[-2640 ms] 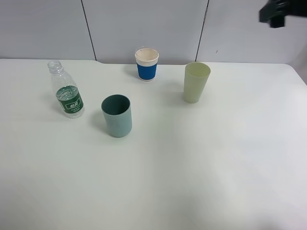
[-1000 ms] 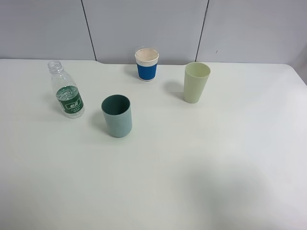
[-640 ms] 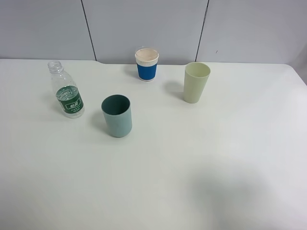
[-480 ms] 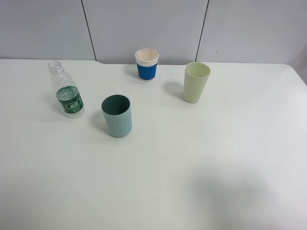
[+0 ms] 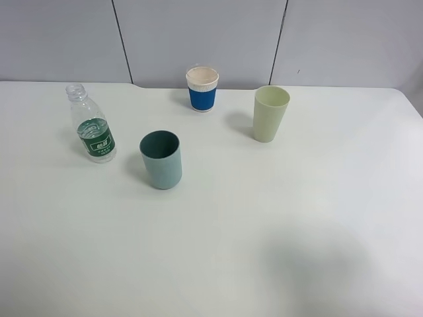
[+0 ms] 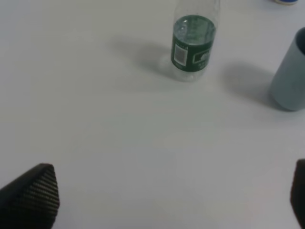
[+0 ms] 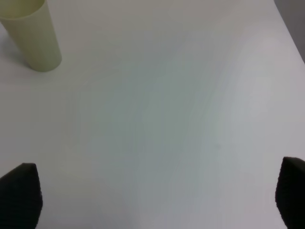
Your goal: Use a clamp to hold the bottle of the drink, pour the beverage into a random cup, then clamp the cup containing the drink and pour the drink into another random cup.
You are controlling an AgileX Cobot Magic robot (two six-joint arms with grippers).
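A clear uncapped bottle (image 5: 93, 125) with a green label stands upright at the table's left; it also shows in the left wrist view (image 6: 193, 40). A teal cup (image 5: 161, 159) stands right of it and shows in the left wrist view (image 6: 290, 76). A blue paper cup (image 5: 202, 88) with a white rim stands at the back. A pale green cup (image 5: 269, 113) stands at the back right and shows in the right wrist view (image 7: 32, 33). No arm shows in the exterior high view. My left gripper (image 6: 171, 200) is open, well short of the bottle. My right gripper (image 7: 157, 195) is open over bare table.
The white table (image 5: 264, 231) has a grey panelled wall (image 5: 198, 33) behind it. The table's right edge shows in the right wrist view (image 7: 290, 33). A soft shadow lies on the table at the front right (image 5: 317, 264).
The dark arm part at the top right of the exterior high view has left the frame. The shadow on the table's front right has shifted slightly. Bottle and cups have not moved.
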